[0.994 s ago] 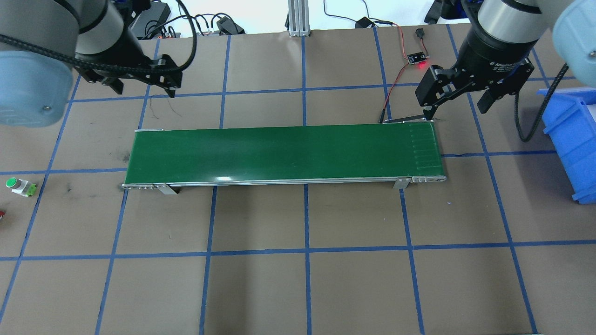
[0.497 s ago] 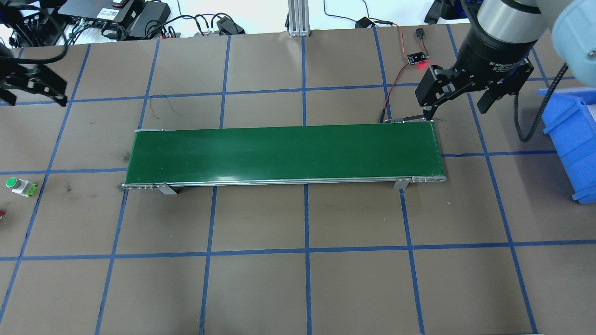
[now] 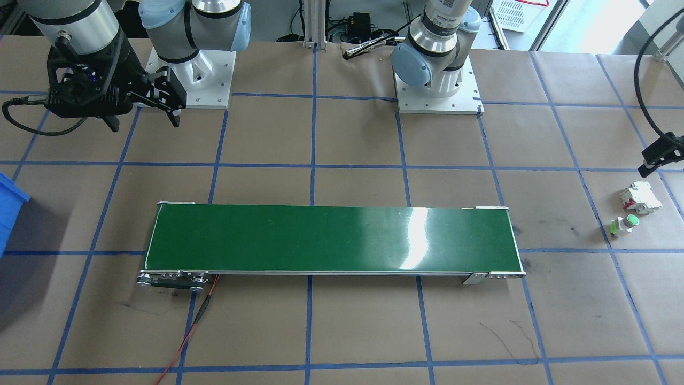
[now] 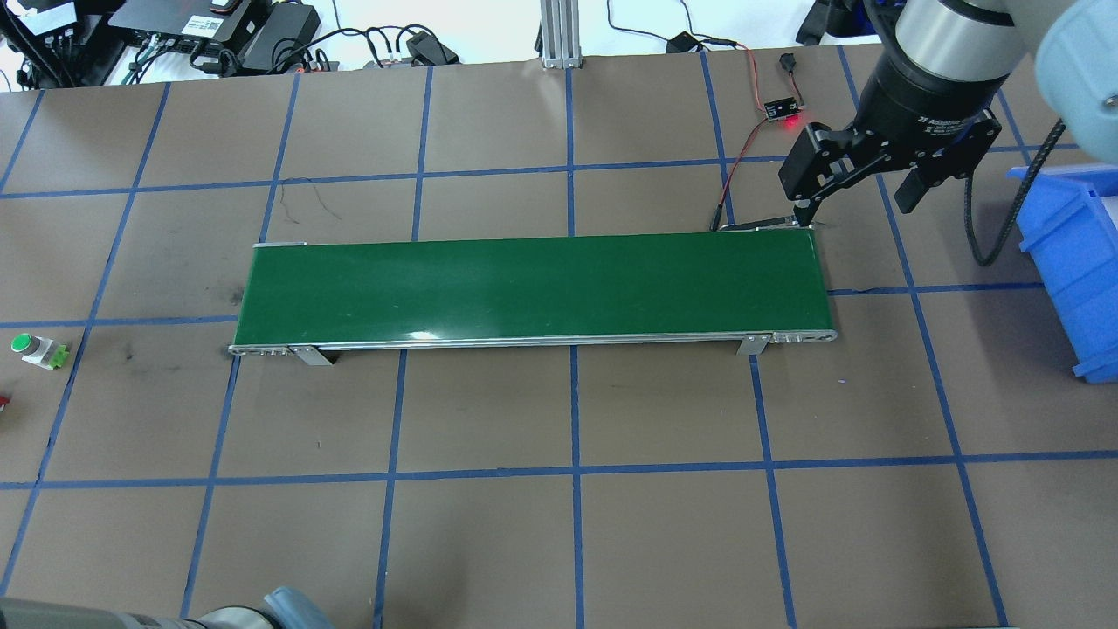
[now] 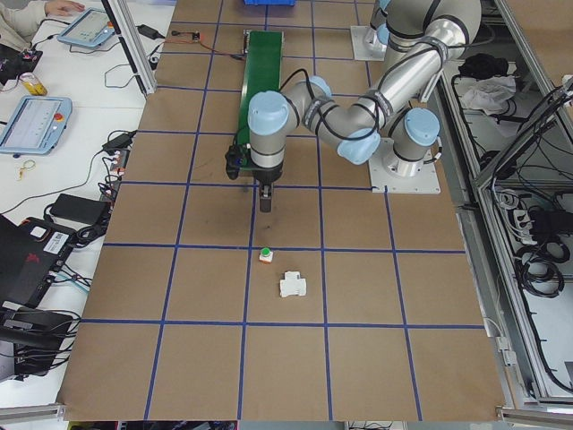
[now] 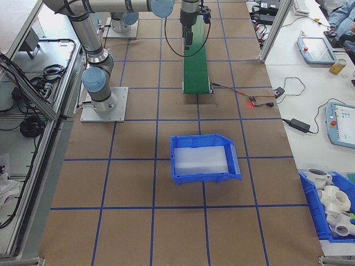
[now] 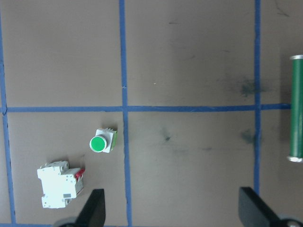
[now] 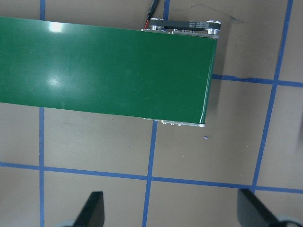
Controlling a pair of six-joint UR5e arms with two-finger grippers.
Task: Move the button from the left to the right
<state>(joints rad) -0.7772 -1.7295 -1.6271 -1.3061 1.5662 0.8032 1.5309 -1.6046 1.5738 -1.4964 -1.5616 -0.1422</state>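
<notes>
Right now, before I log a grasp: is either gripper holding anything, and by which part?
Nothing is held. The left gripper is open above the button; the right gripper is open too.

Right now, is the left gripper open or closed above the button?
Open. In the left wrist view the left gripper's fingers stand far apart, holding nothing; the button sits untouched on the table.

The conveyor belt [image 4: 533, 288] lies across the middle of the worktop [image 4: 559, 542]. Off its left end, well apart, the button [image 4: 33, 349] stands beside the circuit breaker [image 3: 640, 198]. The left pincer [image 7: 173, 215] hangs above them, jaws spread. Beyond the belt's right end sits the bin [image 4: 1070, 262]; the right pincer [image 4: 860, 188] hangs above that end.
</notes>
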